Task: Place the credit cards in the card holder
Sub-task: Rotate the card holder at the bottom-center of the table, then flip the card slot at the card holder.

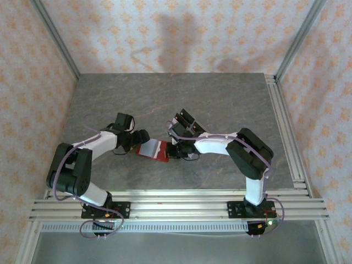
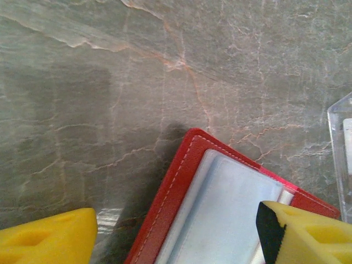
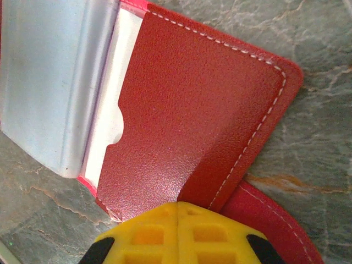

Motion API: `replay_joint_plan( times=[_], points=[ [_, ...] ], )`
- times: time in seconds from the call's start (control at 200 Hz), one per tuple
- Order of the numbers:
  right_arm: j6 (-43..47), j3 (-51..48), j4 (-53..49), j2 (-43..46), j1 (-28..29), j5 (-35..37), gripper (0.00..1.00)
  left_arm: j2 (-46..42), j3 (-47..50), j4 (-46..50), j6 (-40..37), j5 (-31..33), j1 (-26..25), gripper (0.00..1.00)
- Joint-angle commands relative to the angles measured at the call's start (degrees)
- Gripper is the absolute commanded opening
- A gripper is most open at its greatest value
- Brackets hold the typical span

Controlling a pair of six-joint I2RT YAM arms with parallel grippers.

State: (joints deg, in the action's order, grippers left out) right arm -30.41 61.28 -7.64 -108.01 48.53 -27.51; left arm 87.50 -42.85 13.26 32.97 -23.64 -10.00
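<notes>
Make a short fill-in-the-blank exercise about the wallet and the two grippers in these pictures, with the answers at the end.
1. The small red folding leather wallet lies ___ on the grey stone table, its greyish clear pockets showing.
2. The left gripper, yellow-fingered, holds ___.
3. The right gripper is ___ on the wallet's red flap.
Missing words: open; nothing; shut.

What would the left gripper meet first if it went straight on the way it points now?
Probably the open card holder: its red edge and clear pocket lie between the left gripper's spread fingers. Past its corner comes bare table. Depth is hard to judge.
</notes>
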Motion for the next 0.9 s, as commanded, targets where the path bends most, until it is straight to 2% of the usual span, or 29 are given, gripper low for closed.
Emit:
replay_joint_plan(
  times=[0.0,0.165,0.345,0.595,0.896],
  points=[
    [-0.44,-2.43,-1.89,-2.58,-0.46,3.38,0.03,0.83,0.96,-4.3,0.55,-3.34,0.45,0.77],
    [-0.43,-2.46,-1.81,-2.67,-0.55,3.35,0.03,0.88,1.69,-7.22,1.6,-7.38,0.49,0.71],
    [-0.35,-2.58,-1.78,-2.69,-0.74,3.39,0.02,-3.98,3.58,-9.74,4.3,-9.45,0.5,0.62],
    [-0.33,-2.65,-1.7,-2.83,-0.81,3.41,0.02,-10.14,7.89,-14.68,9.86,-10.63,0.44,0.6],
    [-0.43,-2.81,-1.63,-2.75,-0.81,3.4,0.02,-11.94,10.31,-15.13,10.36,-10.99,0.43,0.42]
  ],
)
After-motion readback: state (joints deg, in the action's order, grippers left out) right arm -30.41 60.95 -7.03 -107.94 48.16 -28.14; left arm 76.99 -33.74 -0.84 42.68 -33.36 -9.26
